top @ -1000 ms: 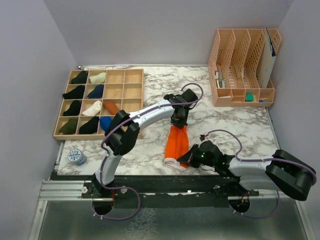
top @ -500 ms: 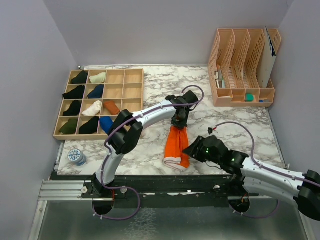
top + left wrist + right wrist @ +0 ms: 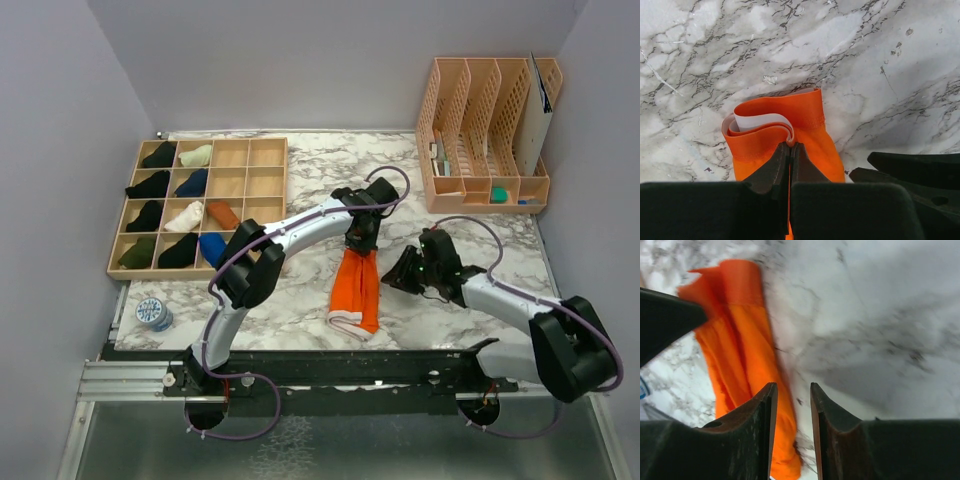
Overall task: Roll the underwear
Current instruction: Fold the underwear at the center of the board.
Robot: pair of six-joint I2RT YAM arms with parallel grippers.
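The bright orange underwear (image 3: 355, 290) lies folded into a long strip on the marble table, its white waistband at the near end. My left gripper (image 3: 361, 243) is shut on the strip's far end. In the left wrist view the closed fingertips (image 3: 790, 146) pinch the orange cloth (image 3: 807, 112), whose white inner layer (image 3: 760, 121) curls open. My right gripper (image 3: 397, 277) is just right of the strip, open and empty. In its wrist view (image 3: 792, 390) the orange cloth (image 3: 735, 340) lies to the left. The rust-brown underwear (image 3: 222, 214) sits bundled in an organizer cell.
A wooden grid organizer (image 3: 265, 160) with several dark, blue and cream bundles stands at the back left. A peach file rack (image 3: 480, 130) stands at the back right. A small round tin (image 3: 153, 313) sits near the front left edge.
My right gripper has moved from the strip's near end, away from the front edge, up to beside its right side. The left gripper and the cloth have hardly moved.
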